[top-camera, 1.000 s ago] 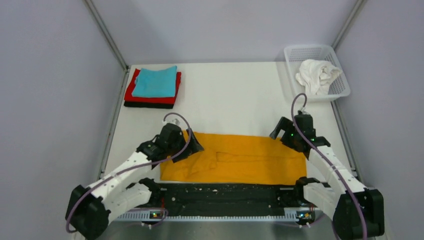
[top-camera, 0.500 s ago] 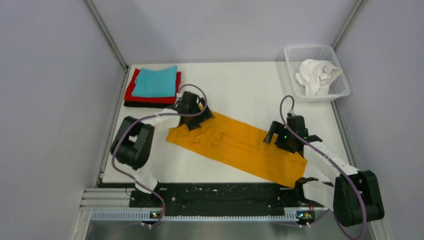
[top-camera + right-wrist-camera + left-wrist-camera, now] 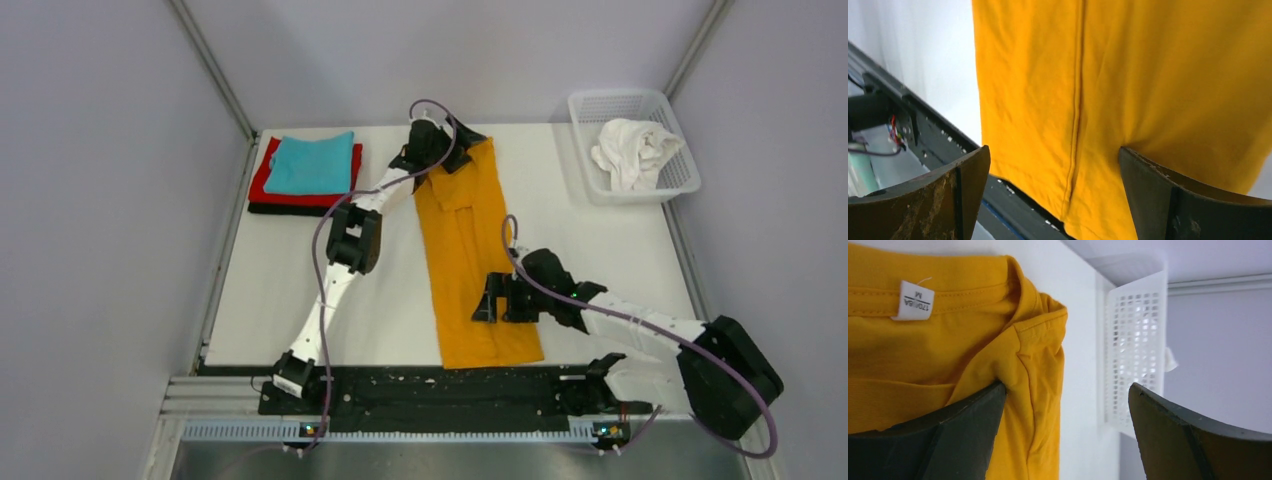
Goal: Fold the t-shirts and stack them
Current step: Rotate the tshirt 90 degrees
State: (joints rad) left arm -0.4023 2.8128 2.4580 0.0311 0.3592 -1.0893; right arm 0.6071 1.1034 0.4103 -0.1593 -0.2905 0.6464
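Top external: orange shirt (image 3: 468, 250) lies flat on the table (image 3: 590, 240) as a narrow strip, collar end far and hem at the near rail (image 3: 440, 385); teal shirt (image 3: 312, 165) sits on red shirt (image 3: 262, 185) and black shirt (image 3: 298, 210) far left, and white shirt (image 3: 632, 150) is in the basket (image 3: 620, 97). Left gripper (image 3: 1066, 390) is at the collar end with jaws spread wide, shoulder cloth against one jaw and nothing pinched. Right gripper (image 3: 1054, 150) is at the strip's right edge near the hem, jaws also wide apart, one over cloth and the other over the rail side.
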